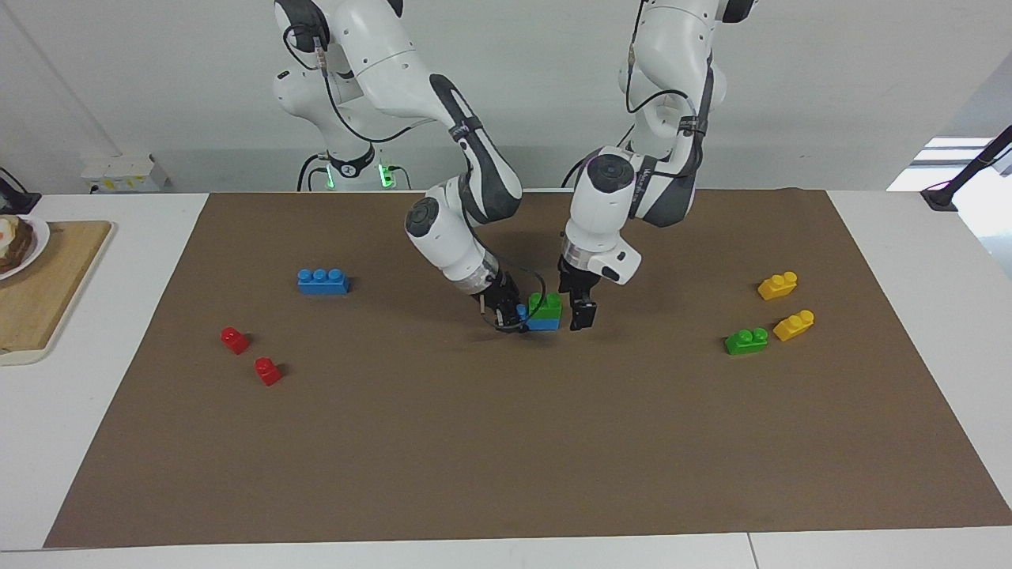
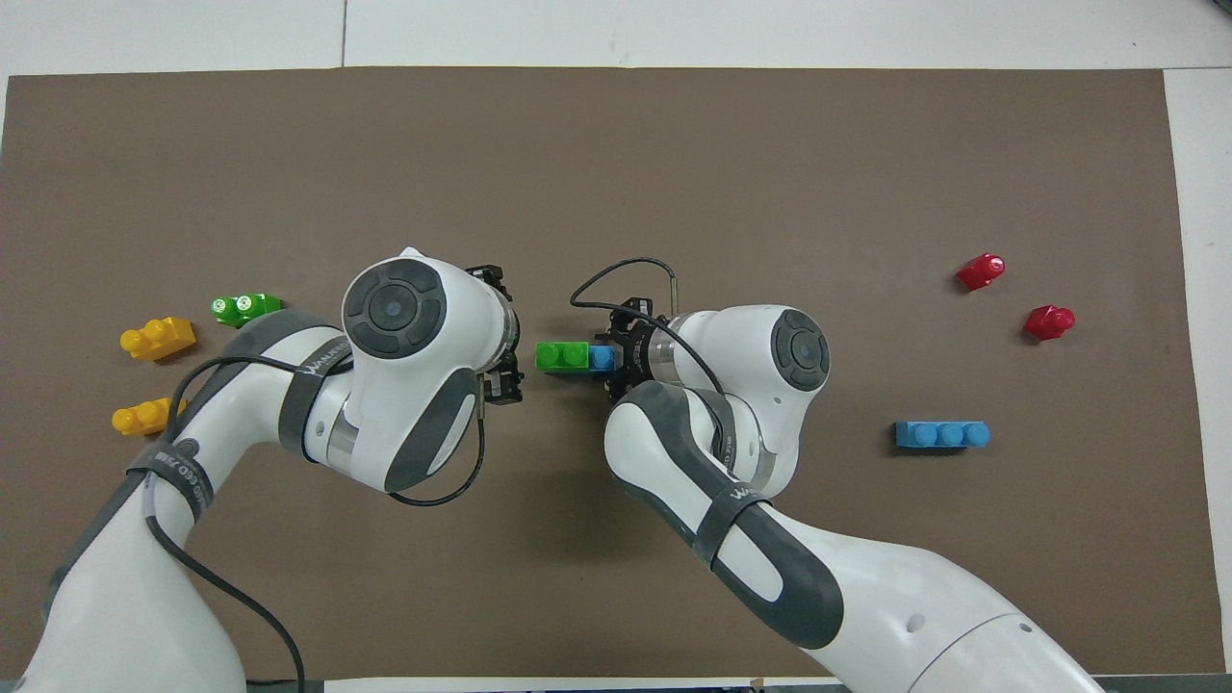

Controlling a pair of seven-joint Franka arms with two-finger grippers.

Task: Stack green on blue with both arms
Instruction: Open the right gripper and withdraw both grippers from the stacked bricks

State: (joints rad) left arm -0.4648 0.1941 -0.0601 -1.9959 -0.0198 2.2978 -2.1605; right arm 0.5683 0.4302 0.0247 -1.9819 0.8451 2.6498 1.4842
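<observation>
Green [image 1: 545, 303] sits on blue [image 1: 544, 322], right gripper [image 1: 514, 318] releasing blue's end. Left gripper [image 1: 579, 310] hangs beside, fingers apart; a nudge while withdrawing could unseat green.

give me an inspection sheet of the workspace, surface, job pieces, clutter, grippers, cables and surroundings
Surface: brown mat lies flat on a white table.
Job's things: green brick sits on a blue brick at mid-mat, one blue stud left uncovered.
Clutter: spare blue brick and two red bricks toward the right arm's end; spare green brick and two yellow bricks toward the left arm's end.
Grippers: right gripper is opening at the blue brick's end; left gripper is beside the stack, open, apart from it.
Cables: black cable loops at the right wrist; another hangs under the left wrist.
Surroundings: wooden board with a plate off the mat.
</observation>
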